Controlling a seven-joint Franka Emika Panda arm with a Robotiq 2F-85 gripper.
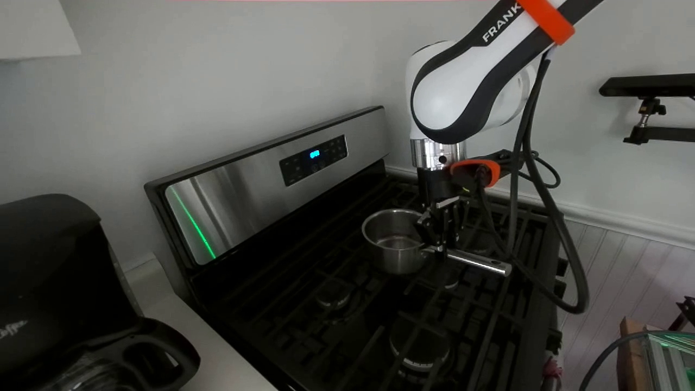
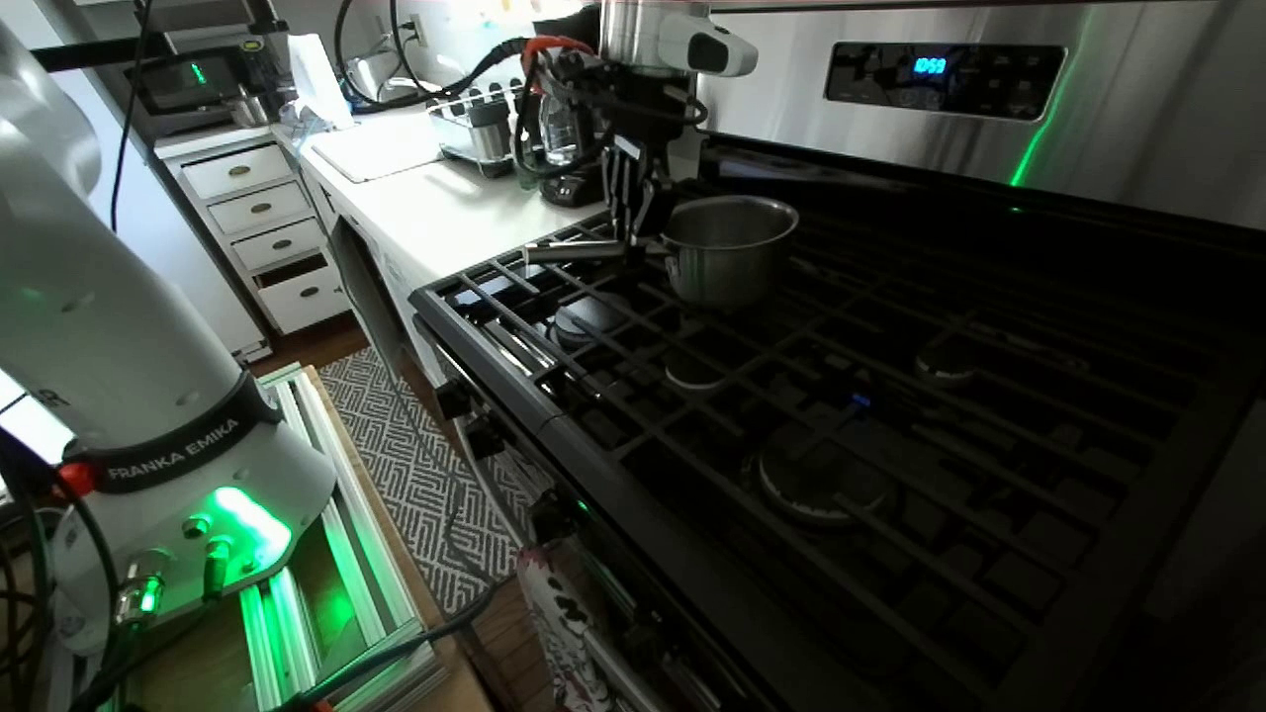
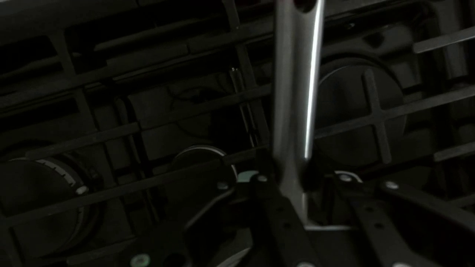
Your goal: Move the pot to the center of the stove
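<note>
In an exterior view, a black coffee maker (image 1: 49,260) fills the lower left of the frame, just beside the stove (image 1: 304,307). Further right, the bare grates (image 1: 374,339) run from the lower edge up to the stainless-steel saucepan (image 1: 393,258), so the room on this side is wide. The saucepan is a little right of the frame's middle; the pincer (image 1: 441,251) is closed narrowly upon its handle (image 1: 480,263), whose end points toward the stove's front edge, near a black cable (image 1: 548,206).

In an exterior view we see also, from left to right, the robot base (image 2: 178,494), a patterned rug (image 2: 425,504) and a cloth (image 2: 564,633) hanging at the front edge; the saucepan is at the upper middle, and the display (image 2: 930,67) reads 10:59. Only the wrist view shows clearly a finger (image 3: 278,218) at each side of the handle. Whether the saucepan's base touches the grates, I cannot tell.
</note>
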